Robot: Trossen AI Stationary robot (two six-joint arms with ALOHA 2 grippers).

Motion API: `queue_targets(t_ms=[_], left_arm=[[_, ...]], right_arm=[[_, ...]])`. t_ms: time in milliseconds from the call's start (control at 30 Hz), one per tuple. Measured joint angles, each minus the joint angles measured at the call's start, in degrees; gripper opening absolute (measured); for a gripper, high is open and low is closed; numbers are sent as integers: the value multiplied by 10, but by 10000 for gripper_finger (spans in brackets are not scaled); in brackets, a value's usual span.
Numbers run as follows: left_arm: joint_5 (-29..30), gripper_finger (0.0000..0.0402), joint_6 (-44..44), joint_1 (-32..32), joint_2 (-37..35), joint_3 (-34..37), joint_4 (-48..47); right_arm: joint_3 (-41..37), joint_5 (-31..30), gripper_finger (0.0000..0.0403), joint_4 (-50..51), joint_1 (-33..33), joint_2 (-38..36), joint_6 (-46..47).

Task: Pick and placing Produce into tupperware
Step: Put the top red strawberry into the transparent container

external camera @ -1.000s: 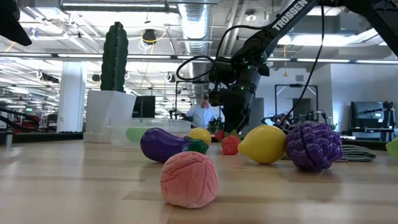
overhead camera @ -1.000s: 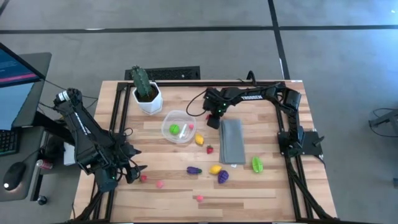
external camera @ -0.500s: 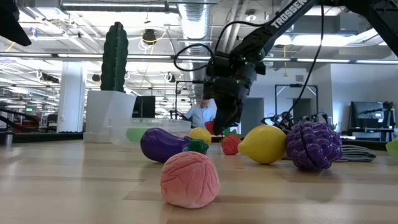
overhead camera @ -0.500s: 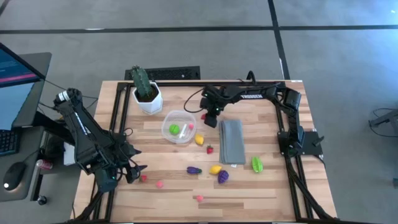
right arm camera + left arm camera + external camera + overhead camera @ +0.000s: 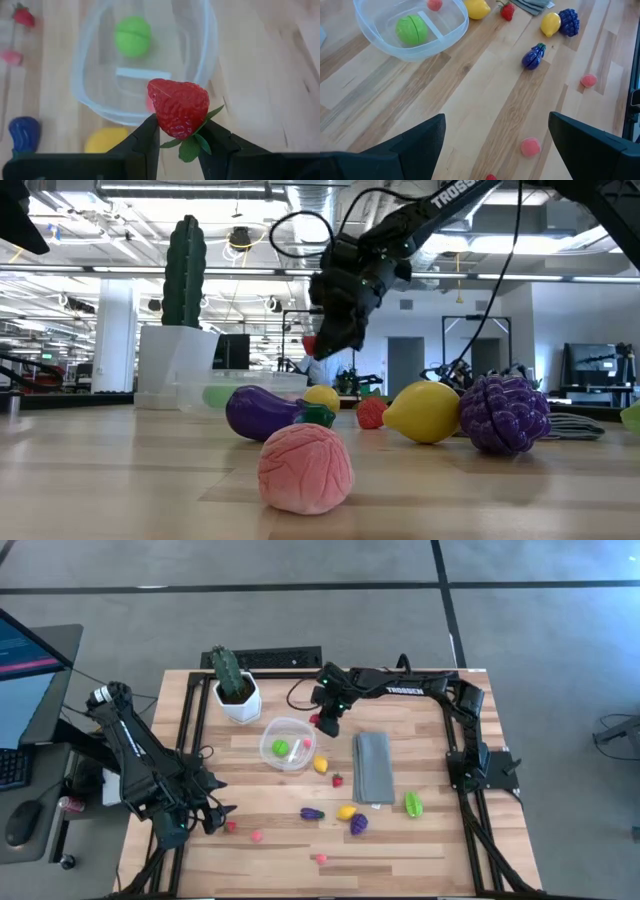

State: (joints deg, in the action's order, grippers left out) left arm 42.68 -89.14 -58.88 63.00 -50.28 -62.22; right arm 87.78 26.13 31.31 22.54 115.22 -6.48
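Observation:
My right gripper (image 5: pixel 322 721) is shut on a red toy strawberry (image 5: pixel 178 107), in the air just beside the right rim of the clear round tupperware (image 5: pixel 287 744). A green ball (image 5: pixel 132 36) and a small pink piece lie inside the tupperware. More produce lies loose on the wood: a lemon (image 5: pixel 320 765), a small strawberry (image 5: pixel 337 780), an eggplant (image 5: pixel 312 813), purple grapes (image 5: pixel 358 823) and several pink bits. My left gripper (image 5: pixel 215 815) waits open near the table's left front, above bare wood. My right gripper pinches the strawberry's two sides near its leafy end (image 5: pixel 165 127) between its two fingers; the green leaves (image 5: pixel 190 147) stick out between them. The fingers slant down from the table's far right. The strawberry is lifted clear (image 5: pixel 309 345), its red body beyond the fingertips.
A cactus in a white pot (image 5: pixel 235 690) stands at the far left, close to the tupperware. A flat grey cloth (image 5: pixel 372 767) lies right of centre, with a green piece (image 5: pixel 413 804) beside its near end. Black frame rails run along the table's edges.
My right gripper has risen and gone toward the table's left, from the cloth's far end toward the tupperware, tipping as it went. It has stayed shut on the strawberry, which now hangs well clear of the wood.

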Motion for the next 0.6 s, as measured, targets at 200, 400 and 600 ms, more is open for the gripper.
queue_targets(t_ms=[200, 400, 600], left_arm=[[0, 343, 1, 0, 0, 0, -4], [14, 343, 1, 0, 0, 0, -13], [16, 343, 3, 0, 0, 0, -13]], right_arm=[[18, 7, 133, -6, -22, 0, 0], [18, 7, 133, -30, -55, 0, 0], [18, 6, 133, -75, -80, 0, 17]])
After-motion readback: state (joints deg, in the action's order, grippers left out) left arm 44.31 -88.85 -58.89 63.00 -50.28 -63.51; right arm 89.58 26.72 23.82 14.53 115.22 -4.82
